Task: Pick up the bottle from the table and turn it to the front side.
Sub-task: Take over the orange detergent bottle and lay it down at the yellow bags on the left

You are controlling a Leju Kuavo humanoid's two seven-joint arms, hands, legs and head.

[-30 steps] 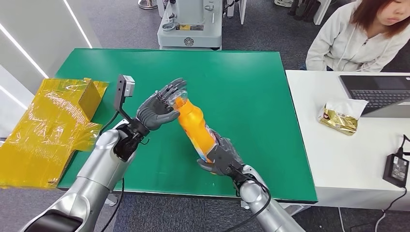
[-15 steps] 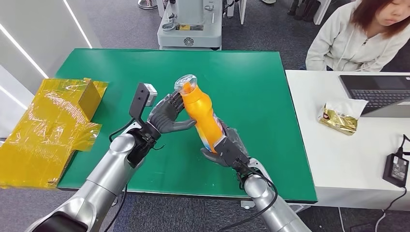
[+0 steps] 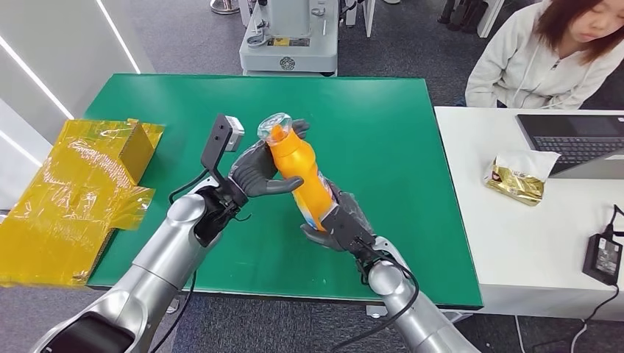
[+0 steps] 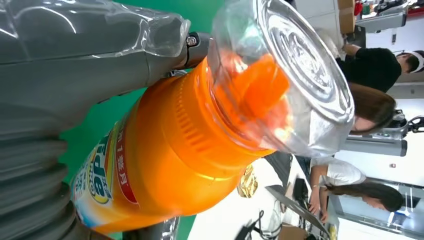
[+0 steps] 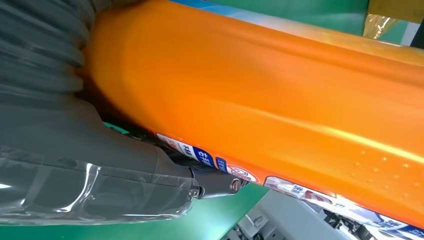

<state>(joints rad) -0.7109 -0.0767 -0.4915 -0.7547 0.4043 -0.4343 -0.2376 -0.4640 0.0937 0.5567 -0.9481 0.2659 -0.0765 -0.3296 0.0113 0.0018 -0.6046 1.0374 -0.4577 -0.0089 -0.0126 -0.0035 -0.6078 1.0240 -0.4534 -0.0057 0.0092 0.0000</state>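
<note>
An orange bottle (image 3: 302, 173) with a clear cap is held up above the green table (image 3: 383, 125), nearly upright and tilted a little to the left. My right hand (image 3: 340, 224) grips its lower end from below. My left hand (image 3: 257, 169) wraps its fingers around the upper body just under the cap. The left wrist view shows the bottle (image 4: 165, 150) close up with its clear cap (image 4: 295, 75) and a printed label, my left hand (image 4: 60, 100) beside it. In the right wrist view the orange bottle (image 5: 260, 100) lies across my right hand (image 5: 75, 150).
Yellow plastic wrapping (image 3: 73, 198) lies over the table's left edge. A white table (image 3: 537, 228) to the right carries a laptop (image 3: 581, 143), a gold packet (image 3: 519, 178) and a black adapter (image 3: 603, 257). A seated person (image 3: 552, 51) is at the far right. A grey machine base (image 3: 288, 37) stands behind.
The bottle has been raised a little. My left hand has moved from beside the cap to closing around the bottle's upper body.
</note>
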